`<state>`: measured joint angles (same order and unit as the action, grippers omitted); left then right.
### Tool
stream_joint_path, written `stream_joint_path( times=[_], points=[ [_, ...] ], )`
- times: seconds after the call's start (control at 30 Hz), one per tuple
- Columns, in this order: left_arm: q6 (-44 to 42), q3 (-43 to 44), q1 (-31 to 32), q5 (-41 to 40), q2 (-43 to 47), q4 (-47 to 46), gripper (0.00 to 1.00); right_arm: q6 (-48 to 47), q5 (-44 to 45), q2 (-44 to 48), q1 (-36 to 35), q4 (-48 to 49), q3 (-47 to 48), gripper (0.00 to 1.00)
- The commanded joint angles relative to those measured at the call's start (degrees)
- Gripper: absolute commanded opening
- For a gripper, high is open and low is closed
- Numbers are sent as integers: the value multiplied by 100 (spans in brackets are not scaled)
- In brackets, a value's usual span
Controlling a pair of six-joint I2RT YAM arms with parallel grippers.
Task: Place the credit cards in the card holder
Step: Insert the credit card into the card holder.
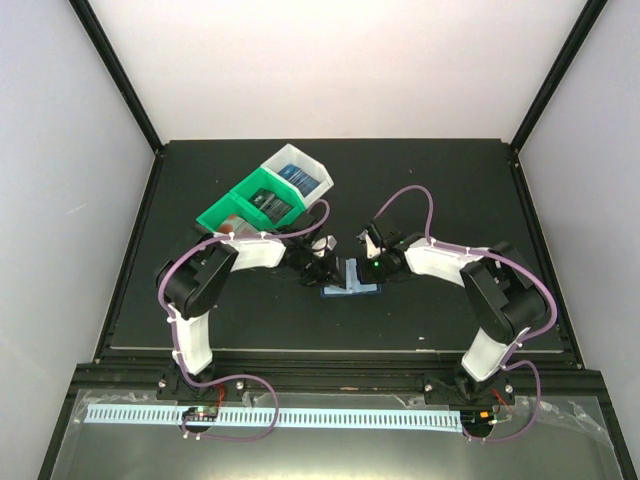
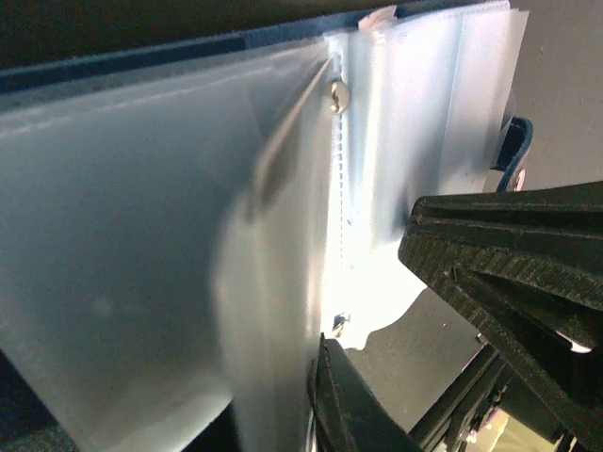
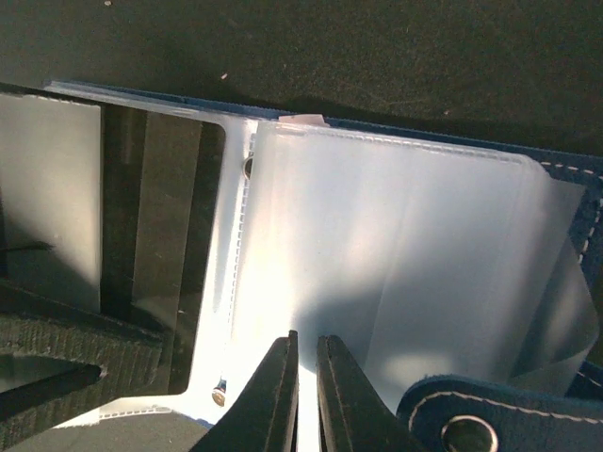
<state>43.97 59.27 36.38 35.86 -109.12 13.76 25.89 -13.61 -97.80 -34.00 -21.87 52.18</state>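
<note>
The card holder [image 1: 351, 285] lies open on the dark table, its blue cover [image 3: 565, 174] under pale clear sleeves [image 3: 396, 245]. My left gripper [image 1: 322, 268] is shut on one sleeve [image 2: 283, 188], which stands on edge beside its finger [image 2: 350, 405]. From the right, my right gripper [image 3: 307, 347] presses its fingertips on another sleeve, jaws almost together. Its fingers [image 2: 499, 273] show in the left wrist view. Credit cards sit in the bin behind: a blue one [image 1: 303, 178], a dark one [image 1: 268, 205], a red-and-white one [image 1: 232, 226].
The green-and-white bin [image 1: 245, 190] stands tilted at the back left of the table, close behind my left arm. The holder's snap tab [image 3: 471, 424] lies beside my right fingers. Black frame posts rise at the back corners.
</note>
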Motion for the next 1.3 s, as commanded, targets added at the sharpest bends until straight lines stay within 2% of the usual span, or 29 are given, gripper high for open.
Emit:
stream_joint_path(
  times=[0.0,0.17,0.43,0.7,0.97,1.27],
  points=[
    [-16,71,-41,99,-106,467,11,-84,272,-205,-2,-198,-26,11],
    [17,267,-11,123,-189,448,16,-78,192,-214,-2,-167,0,11],
    [1,481,145,163,-347,395,31,-25,124,-164,-2,-112,-40,11],
    [-65,563,280,217,-240,283,40,293,418,326,-2,133,-231,11],
    [-106,589,366,121,-72,347,42,629,1306,1186,7,85,-469,11],
    [-220,766,510,-403,200,787,43,859,1892,1525,12,-66,-604,12]
  ],
)
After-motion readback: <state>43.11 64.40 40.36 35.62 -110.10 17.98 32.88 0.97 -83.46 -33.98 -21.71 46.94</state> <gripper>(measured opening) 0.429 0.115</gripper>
